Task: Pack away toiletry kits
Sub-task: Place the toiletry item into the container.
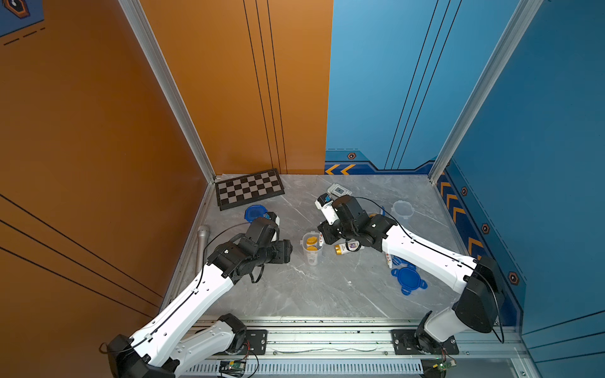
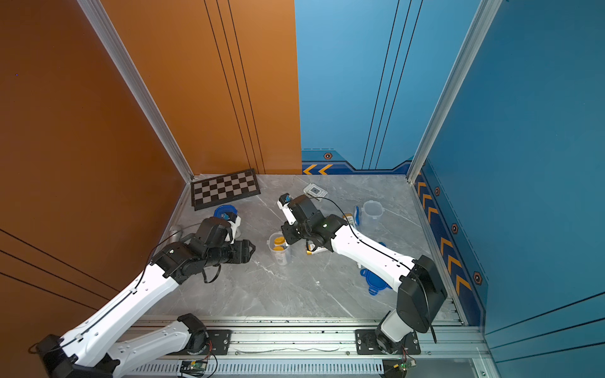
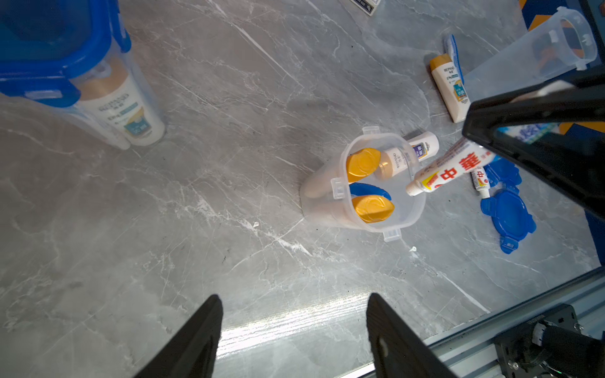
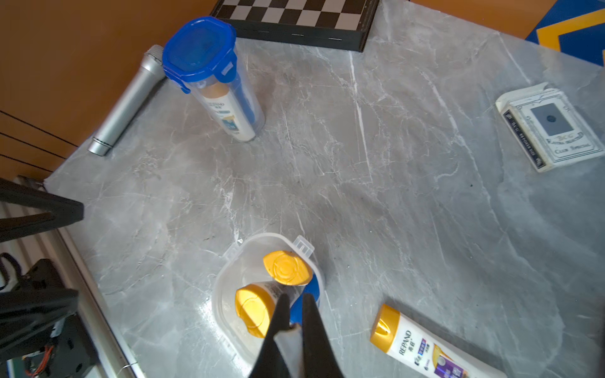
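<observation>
While the right pincer point(image 4: 295, 295) is clamped on a toothpaste tube point(image 3: 448, 170), cap end over the open cup point(image 3: 319, 199) just below it, the left pincer point(image 3: 293, 297) stands apart and empty, that cup ahead of it.

The right gripper point(image 2: 288, 238) is hanging right over the rim of an open cup point(image 2: 281, 258). It is pinching a toothpaste tube point(image 2: 286, 243). Two yellow bottle tops point(image 2: 279, 241) are showing inside that cup. The left gripper point(image 2: 252, 250) is pointing at the open cup from a little way off. Its fingers are standing apart with nothing between them. Behind the left gripper, a lidded cup point(image 2: 225, 209) is standing with its blue top on. A bottle point(image 2: 314, 251) is lying just to the right of the right gripper, partly under the arm. Farther back from the right gripper, an empty cup point(image 2: 371, 214) is standing. A loose lid point(image 2: 373, 283) is lying flat on the grey table point(image 2: 294, 294).
</observation>
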